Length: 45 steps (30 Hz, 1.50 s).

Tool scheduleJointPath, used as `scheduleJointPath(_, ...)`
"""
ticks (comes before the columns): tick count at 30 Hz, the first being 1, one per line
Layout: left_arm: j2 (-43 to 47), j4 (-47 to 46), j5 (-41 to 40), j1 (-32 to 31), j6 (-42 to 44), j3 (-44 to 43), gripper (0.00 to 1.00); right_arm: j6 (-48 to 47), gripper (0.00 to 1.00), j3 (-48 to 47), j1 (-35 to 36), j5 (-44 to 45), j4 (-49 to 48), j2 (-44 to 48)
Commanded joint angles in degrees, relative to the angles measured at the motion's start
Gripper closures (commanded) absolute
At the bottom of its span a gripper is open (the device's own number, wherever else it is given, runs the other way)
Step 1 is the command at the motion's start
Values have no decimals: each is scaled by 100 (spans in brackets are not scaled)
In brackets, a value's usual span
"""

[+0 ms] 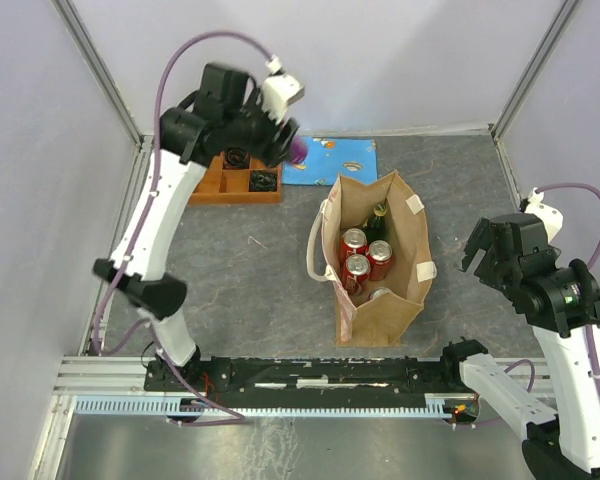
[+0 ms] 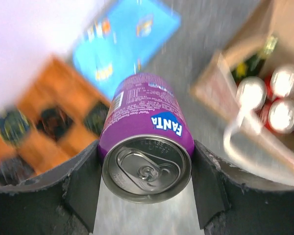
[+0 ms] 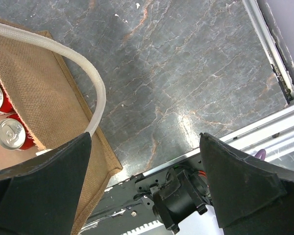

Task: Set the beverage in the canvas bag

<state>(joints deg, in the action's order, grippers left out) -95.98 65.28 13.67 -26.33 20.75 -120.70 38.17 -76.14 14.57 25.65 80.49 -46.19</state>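
My left gripper (image 1: 290, 148) is shut on a purple Fanta can (image 2: 146, 139), held in the air right of the orange tray, left of and behind the bag; the can shows as a purple spot (image 1: 297, 151) from above. The tan canvas bag (image 1: 410, 255) stands open in the middle of the table, with off-white handles (image 1: 315, 245). Inside it are three red cans (image 1: 354, 242) and a dark bottle (image 1: 378, 222). It also shows in the left wrist view (image 2: 210, 88) and right wrist view (image 3: 39, 98). My right gripper (image 1: 477, 258) is open and empty, right of the bag.
An orange wooden tray (image 1: 242, 181) with compartments holding dark items sits at the back left. A blue flat card (image 1: 330, 160) lies behind the bag. Metal frame rails (image 1: 310, 380) run along the near edge; walls enclose the table.
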Motion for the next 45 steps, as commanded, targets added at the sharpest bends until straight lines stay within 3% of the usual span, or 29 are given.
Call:
scheduleJointPath(1,-1192,816,299,-1080,-275,-2987,97,64,1,1,-4,0,-167,58)
scheduleJointPath(3,-1247,823,186,-1712,-119,-2884,97,107,1,27,-3,-3,-129,135)
scheduleJointPath(8,-538,10,-37,-3178,11,-1224,97,227,1,106,-7,2,84,377)
scheduleJointPath(11,-563,189,-57,-3555,49,-959,97,298,1,187,-5,2,208,536)
scheduleJointPath(15,-730,512,38,-3797,223,-763,97,360,1,307,1,-12,340,706)
scheduleJointPath(24,-896,91,-55,-4086,463,447,97,342,1,298,-6,25,484,791)
scheduleJointPath(45,-1169,-93,688,-4294,635,1682,97,435,1,284,-7,117,642,902)
